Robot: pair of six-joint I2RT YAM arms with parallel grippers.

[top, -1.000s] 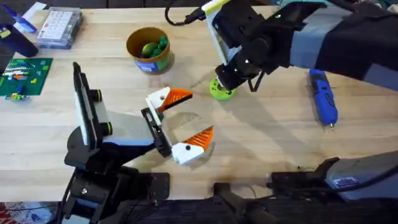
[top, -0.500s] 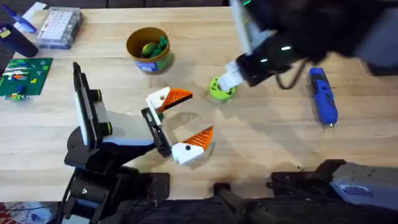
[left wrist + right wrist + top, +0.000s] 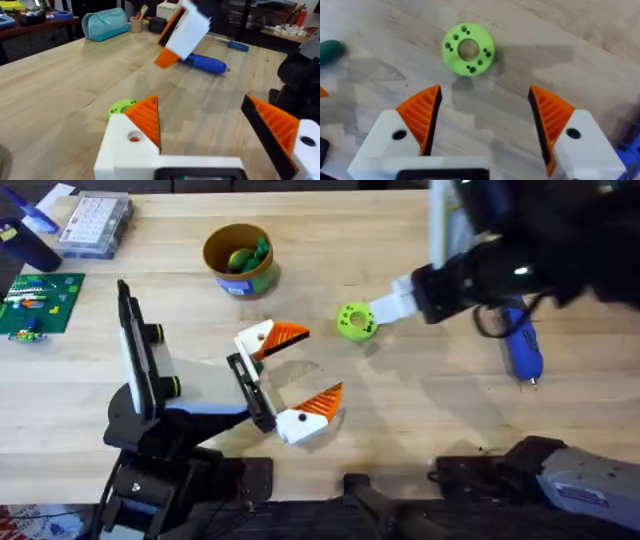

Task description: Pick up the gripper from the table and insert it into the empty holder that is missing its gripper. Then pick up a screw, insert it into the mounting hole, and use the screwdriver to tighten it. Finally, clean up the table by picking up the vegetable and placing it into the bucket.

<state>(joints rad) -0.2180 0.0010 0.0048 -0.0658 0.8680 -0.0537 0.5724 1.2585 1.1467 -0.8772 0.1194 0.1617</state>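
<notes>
Overhead: the lime-green ring (image 3: 356, 321) lies flat on the wooden table (image 3: 420, 410), about 4 o'clock from the mustard-yellow bucket (image 3: 239, 260), which holds green pieces. The right gripper (image 3: 385, 308) hangs just at the ring's 3 o'clock, not touching it. The blue screwdriver (image 3: 520, 340) lies at 3 o'clock, partly under the right arm. The left gripper (image 3: 290, 375) is held above the table near centre, jaws spread wide with nothing between them.

Left wrist view: the left gripper's orange pads (image 3: 147, 120) stand wide apart; the ring (image 3: 120, 106) sits just beyond them, the screwdriver (image 3: 206, 62) farther off.

Right wrist view: the right gripper (image 3: 485, 117) is wide open and empty, above the table, the ring (image 3: 468, 49) lying ahead of its fingertips.
</notes>
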